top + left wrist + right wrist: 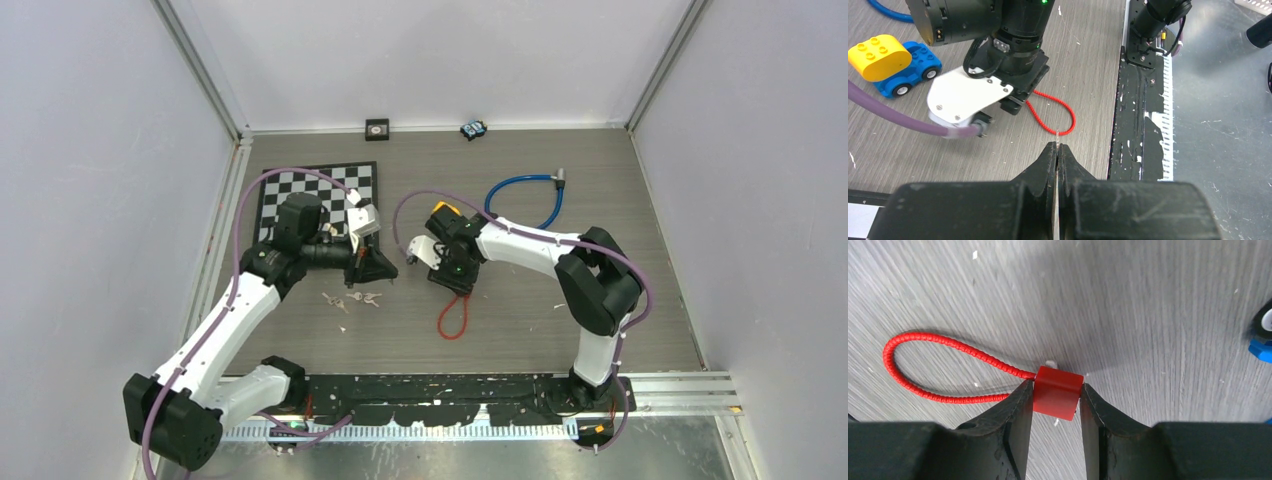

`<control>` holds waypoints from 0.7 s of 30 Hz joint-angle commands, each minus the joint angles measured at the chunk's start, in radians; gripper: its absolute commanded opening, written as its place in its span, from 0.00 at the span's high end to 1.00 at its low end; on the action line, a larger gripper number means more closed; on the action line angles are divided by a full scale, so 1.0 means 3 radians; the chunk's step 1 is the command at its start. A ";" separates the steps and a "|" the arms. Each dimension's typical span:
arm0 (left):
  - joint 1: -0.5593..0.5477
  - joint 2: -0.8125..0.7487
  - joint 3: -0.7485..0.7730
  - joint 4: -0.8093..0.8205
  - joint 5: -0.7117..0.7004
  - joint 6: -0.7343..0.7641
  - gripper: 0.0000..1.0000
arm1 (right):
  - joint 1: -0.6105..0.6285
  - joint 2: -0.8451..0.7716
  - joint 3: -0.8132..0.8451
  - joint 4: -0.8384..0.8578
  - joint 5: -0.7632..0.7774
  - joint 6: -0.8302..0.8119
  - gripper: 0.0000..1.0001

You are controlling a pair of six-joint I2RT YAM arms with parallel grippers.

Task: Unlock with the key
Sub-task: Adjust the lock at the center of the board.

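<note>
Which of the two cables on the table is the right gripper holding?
The red cable, its block clamped in the right gripper; the blue cable lies untouched farther back.

L gripper (1057, 146) sat bottom centre, its 2 black fingers (1040, 172) pressed together. A small silver glint showed just past the tips, against the red cord lock (1068, 117); couldn't tell whether it was held. The lock's loop lay on the grey wood-grain table (1088, 60), 1 end running under the R gripper (1012, 104), whose jaws were hidden from this angle. A white plate (965, 97) & purple cable (893, 120) hung off that gripper's L side. Upper L: blue toy car (915, 72) w/ 1 yellow block (879, 56) on top, and a bit of blue cable (885, 11). To the R ran a chipped black base strip (1135, 125).
</note>
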 commanded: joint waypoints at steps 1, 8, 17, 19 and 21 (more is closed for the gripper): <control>0.0014 -0.0085 0.0082 -0.0017 0.0106 -0.0042 1.00 | 0.0074 -0.0124 0.0052 -0.0457 0.0299 -0.1205 0.67; 0.0016 -0.0111 0.0080 -0.0004 0.0109 -0.0044 1.00 | 0.0094 -0.0041 0.0072 -0.0569 0.0631 -0.1598 0.50; 0.0018 -0.0138 0.0080 0.0014 0.0107 -0.0071 1.00 | 0.0025 -0.0279 -0.0067 -0.0316 0.0464 -0.0907 0.13; 0.0014 -0.0138 0.0070 0.0030 0.0104 -0.0089 1.00 | -0.0012 -0.0453 -0.0133 -0.0316 0.0314 -0.0782 0.13; 0.0015 -0.0142 0.0058 0.0050 0.0108 -0.0106 1.00 | -0.0075 -0.0626 -0.0236 -0.0272 0.0299 -0.0678 0.17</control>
